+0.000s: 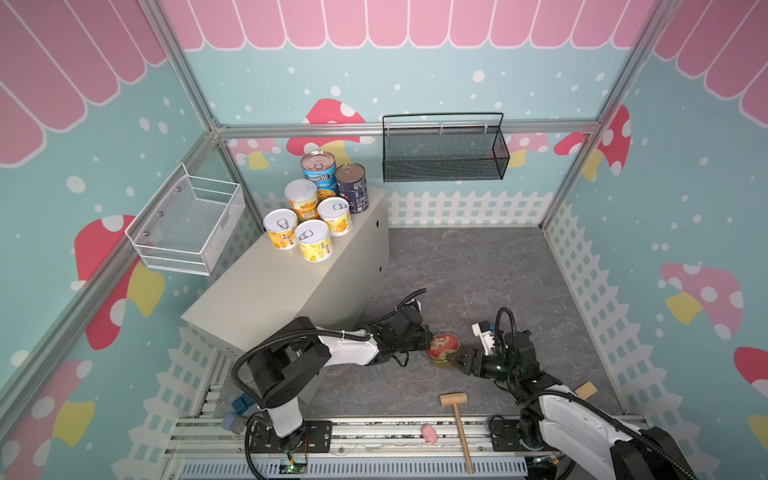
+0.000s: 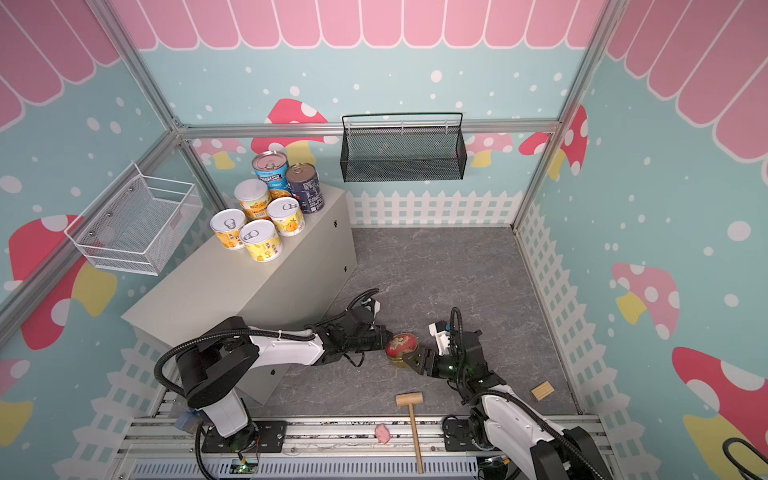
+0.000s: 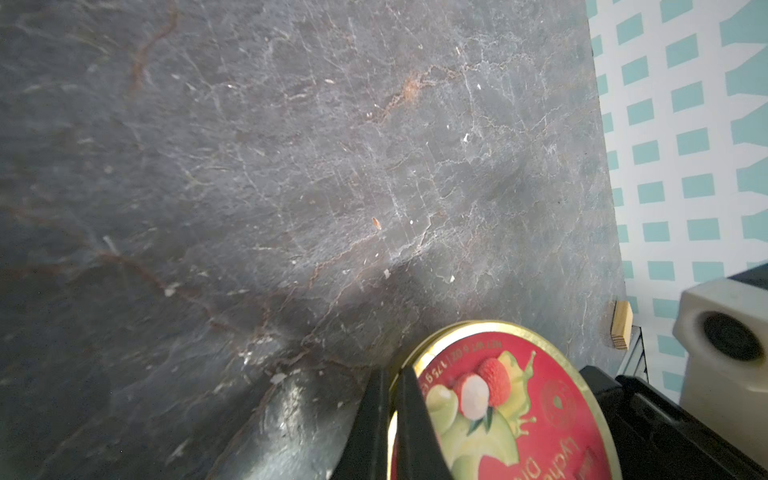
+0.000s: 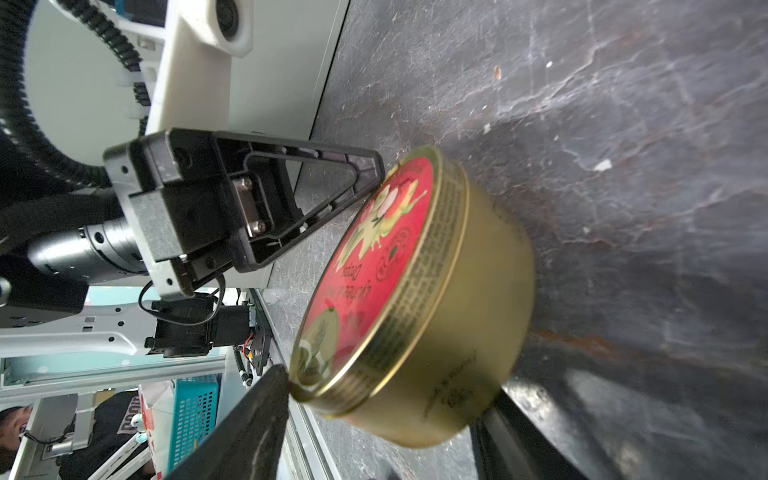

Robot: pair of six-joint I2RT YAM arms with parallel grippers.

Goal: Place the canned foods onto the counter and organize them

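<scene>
The tin (image 1: 444, 345) sits on the floor (image 1: 478, 270), well off the desk (image 1: 266, 295). Left hand (image 1: 427, 338), pinched shut and empty, pokes its rim at 9 o'clock. Right hand (image 1: 453, 360) at 5 o'clock, fingers half-open straddling its edge; gripping or not, can't tell.

Six cans (image 1: 305, 203) atop counter (image 1: 266, 291), red-lidded tin (image 1: 444, 345) tilted

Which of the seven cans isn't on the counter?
The flat gold tin with the red lid: it is down at the grey floor, while the other six cans stand clustered on the counter.
</scene>
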